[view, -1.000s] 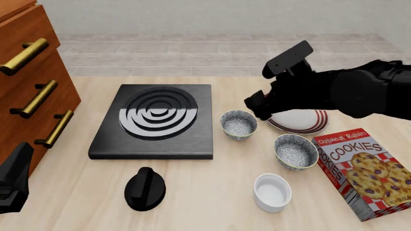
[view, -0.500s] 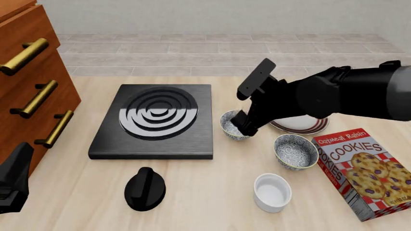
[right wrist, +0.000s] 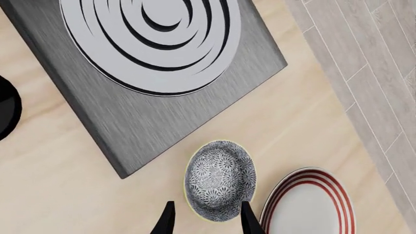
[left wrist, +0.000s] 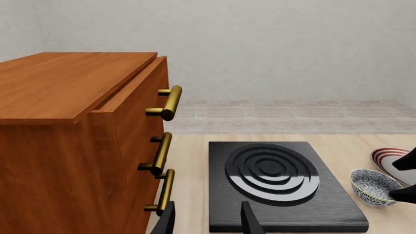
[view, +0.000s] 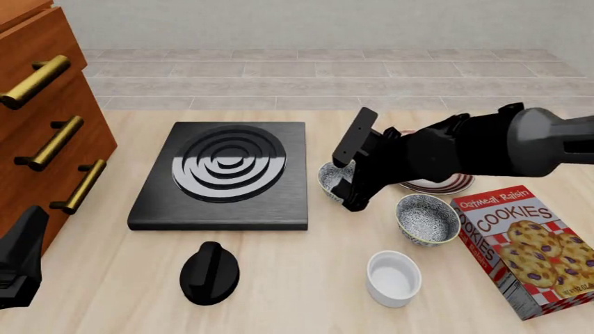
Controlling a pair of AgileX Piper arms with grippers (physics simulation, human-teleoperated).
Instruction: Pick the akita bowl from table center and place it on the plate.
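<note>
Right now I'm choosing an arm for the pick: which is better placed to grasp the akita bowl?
Right. The right gripper already straddles the akita bowl, fingers open, beside the plate. The left gripper hangs by the drawers, far off.

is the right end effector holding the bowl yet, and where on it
Not yet: the right end effector is open, its fingers straddling the near rim of the akita bowl. The left end effector holds nothing.

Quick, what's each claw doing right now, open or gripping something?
Left gripper: open, holding nothing.
Right gripper: open, fingers straddling the akita bowl, not yet closed on it.
</note>
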